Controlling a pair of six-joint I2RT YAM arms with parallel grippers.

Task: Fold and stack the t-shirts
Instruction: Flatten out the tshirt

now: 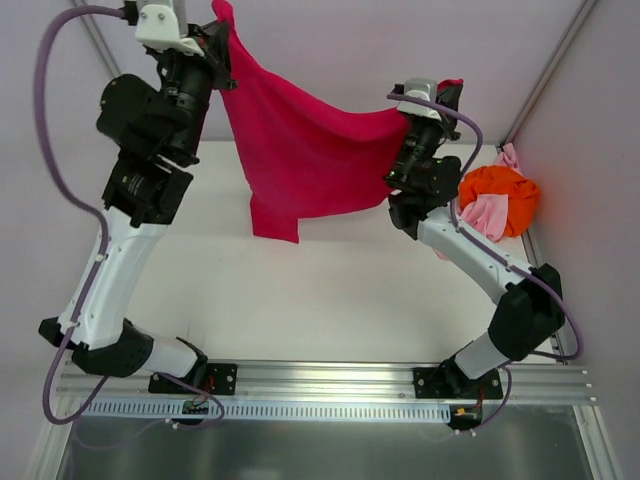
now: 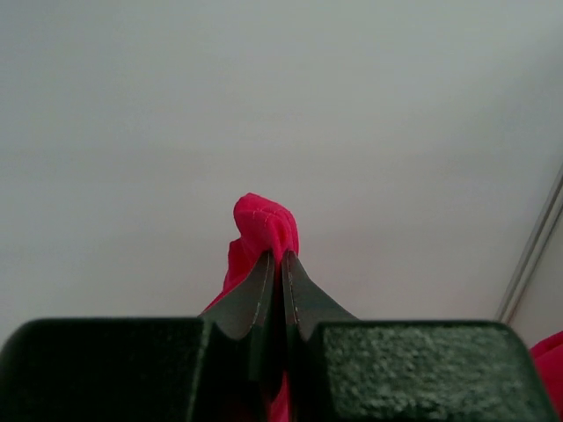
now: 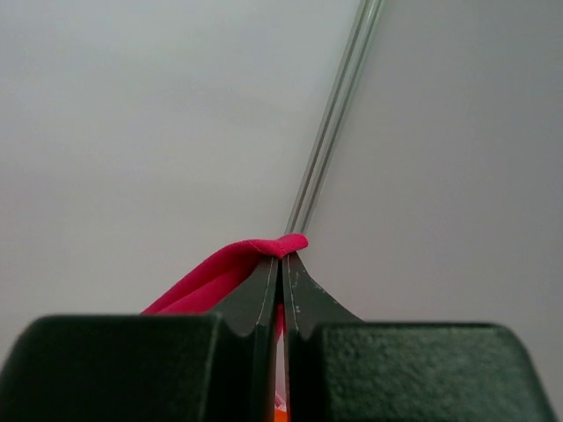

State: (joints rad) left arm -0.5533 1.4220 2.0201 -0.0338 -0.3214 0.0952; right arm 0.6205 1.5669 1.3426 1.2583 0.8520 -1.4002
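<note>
The crimson t-shirt (image 1: 305, 150) hangs spread in the air between my two raised arms, its lower edge dangling above the white table (image 1: 300, 290). My left gripper (image 1: 222, 30) is shut on its top left corner; a bunch of red cloth (image 2: 262, 229) sticks out past the shut tips (image 2: 274, 257). My right gripper (image 1: 440, 95) is shut on the right corner; a red hem (image 3: 237, 264) loops over its tips (image 3: 281, 257). The orange t-shirt (image 1: 500, 195) and pale pink t-shirt (image 1: 487, 215) lie crumpled together at the table's right edge.
Grey walls enclose the table at the back and sides, with a metal frame post (image 1: 545, 75) at the back right corner. The arm bases sit on a rail (image 1: 320, 380) at the near edge.
</note>
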